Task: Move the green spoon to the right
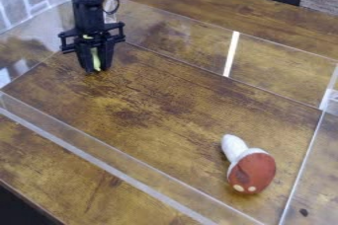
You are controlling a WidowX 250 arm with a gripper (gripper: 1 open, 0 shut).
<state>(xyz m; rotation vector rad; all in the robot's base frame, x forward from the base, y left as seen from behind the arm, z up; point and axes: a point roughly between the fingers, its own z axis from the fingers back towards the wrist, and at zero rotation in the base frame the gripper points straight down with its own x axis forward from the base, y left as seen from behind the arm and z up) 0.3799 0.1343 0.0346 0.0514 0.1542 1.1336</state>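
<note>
The black gripper points straight down at the far left of the wooden table. Its fingers are shut on the green spoon, of which only a pale yellow-green sliver shows between them. The spoon hangs upright in the grip, its lower end close to the tabletop; I cannot tell whether it touches the wood. The spoon's bowl is hidden by the fingers.
A toy mushroom with a brown cap and white stem lies at the near right. A low clear plastic wall frames the work area along the front, the back, the left and the right. A white strip runs up the clear plastic wall at the middle back.
</note>
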